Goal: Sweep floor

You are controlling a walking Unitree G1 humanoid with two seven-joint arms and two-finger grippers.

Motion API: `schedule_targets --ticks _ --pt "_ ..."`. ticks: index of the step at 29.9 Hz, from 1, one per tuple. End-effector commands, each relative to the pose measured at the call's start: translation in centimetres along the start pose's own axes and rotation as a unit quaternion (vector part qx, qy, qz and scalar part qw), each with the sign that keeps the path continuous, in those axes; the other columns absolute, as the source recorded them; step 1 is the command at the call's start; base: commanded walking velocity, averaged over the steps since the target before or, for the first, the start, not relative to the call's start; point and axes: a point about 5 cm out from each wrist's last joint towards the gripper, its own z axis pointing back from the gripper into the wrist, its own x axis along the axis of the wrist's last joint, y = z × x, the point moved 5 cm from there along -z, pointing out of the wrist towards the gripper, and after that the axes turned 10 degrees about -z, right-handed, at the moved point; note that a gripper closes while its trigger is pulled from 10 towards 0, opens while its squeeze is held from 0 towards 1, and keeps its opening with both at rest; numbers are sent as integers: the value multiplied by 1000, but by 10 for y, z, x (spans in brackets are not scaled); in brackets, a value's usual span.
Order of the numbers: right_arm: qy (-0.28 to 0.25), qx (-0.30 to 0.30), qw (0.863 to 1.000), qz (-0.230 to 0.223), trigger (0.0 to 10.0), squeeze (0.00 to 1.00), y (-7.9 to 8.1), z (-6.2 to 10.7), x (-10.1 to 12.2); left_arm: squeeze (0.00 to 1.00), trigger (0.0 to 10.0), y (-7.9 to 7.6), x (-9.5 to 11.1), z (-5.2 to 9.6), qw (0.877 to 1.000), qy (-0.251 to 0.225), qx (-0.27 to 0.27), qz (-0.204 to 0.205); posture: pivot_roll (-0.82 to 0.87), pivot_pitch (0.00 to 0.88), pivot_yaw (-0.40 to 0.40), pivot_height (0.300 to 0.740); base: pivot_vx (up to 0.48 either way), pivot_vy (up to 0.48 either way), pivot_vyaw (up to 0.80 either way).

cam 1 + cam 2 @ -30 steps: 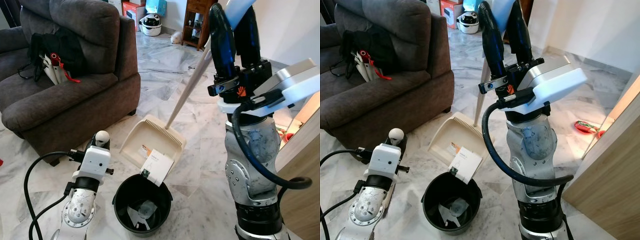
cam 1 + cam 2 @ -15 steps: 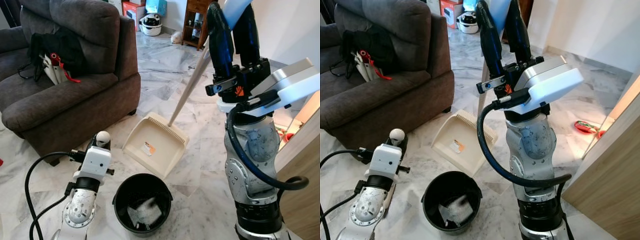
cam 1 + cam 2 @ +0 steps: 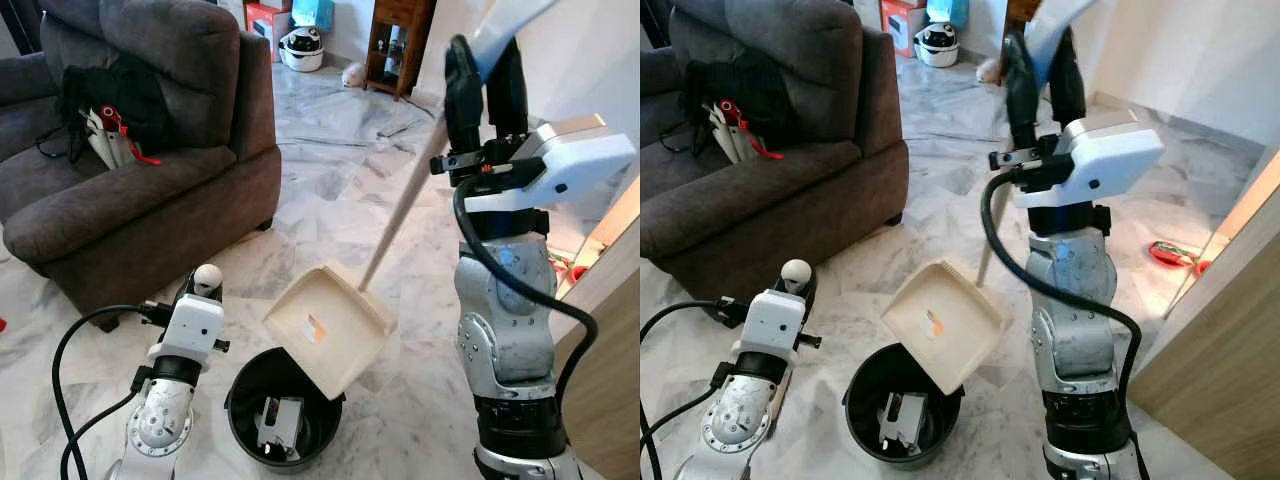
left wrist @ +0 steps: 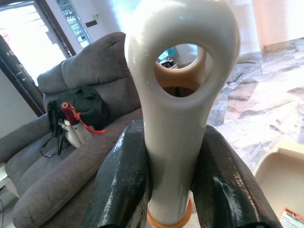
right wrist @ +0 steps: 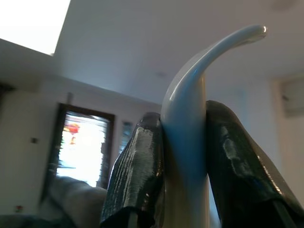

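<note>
The floor (image 3: 330, 150) is pale marble tile with grey veining. A black bin (image 3: 283, 425) stands on it, well below both grippers' fingers (image 3: 462, 95). A dark grey sofa (image 3: 140, 180) rests on the floor on the far side of the left fingers. Further off, beyond the right fingers, a wooden stand (image 3: 398, 45), a white helmet (image 3: 302, 48) and a red box (image 3: 264, 18) sit on the tiles. A small red object (image 3: 1175, 255) lies near the wooden panel (image 3: 1230, 360).
</note>
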Motion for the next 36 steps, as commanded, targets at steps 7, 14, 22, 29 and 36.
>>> schedule_targets --ticks 7,14,22,29,36 --pt "-10 -79 994 74 10000 0 -36 2 1 0 10000 2 8 -1 1000 -22 3 -14 162 9 -19 740 0 0 0" --pt "4 -120 984 132 10000 0 -63 11 -9 0 10000 0 8 0 1000 -21 1 -12 163 10 -20 740 0 0 0" --pt "53 -118 962 240 10000 0 -82 29 -39 0 10000 -1 8 1 1000 -22 -1 -9 164 12 -20 740 0 0 0" --pt "97 -110 949 278 10000 0 -94 49 -70 0 10000 -3 9 2 1000 -24 -7 -5 168 13 -22 740 0 0 0" --pt "179 -103 953 221 10000 0 -97 74 -109 0 10000 -6 8 3 1000 -23 -14 -1 166 7 -23 740 0 0 0"
